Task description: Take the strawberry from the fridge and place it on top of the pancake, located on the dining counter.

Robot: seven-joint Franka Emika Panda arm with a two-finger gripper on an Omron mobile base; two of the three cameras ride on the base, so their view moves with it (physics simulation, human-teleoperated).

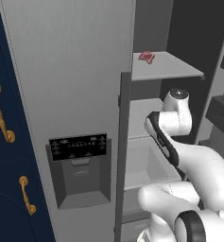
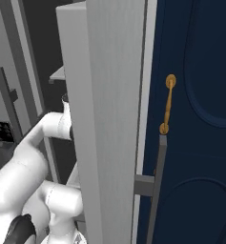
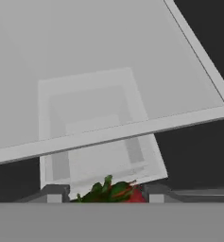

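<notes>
Now end effector [image 3: 105,193] part-closed, gripping strawberry [image 3: 114,193]

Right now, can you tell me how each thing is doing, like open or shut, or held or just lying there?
Tall grey two-door fridge: right door open, left door with the black dispenser shut.
Tiny bright red strawberry with green leaves: held between the tool's fingertips.
Tool: shut on the strawberry.
Flat pinkish-red meat-like piece: lying on the upper grey shelf.
Navy cabinet with gold handle: shut.

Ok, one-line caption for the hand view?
Gripper shut on the strawberry, above a grey fridge shelf.
</notes>
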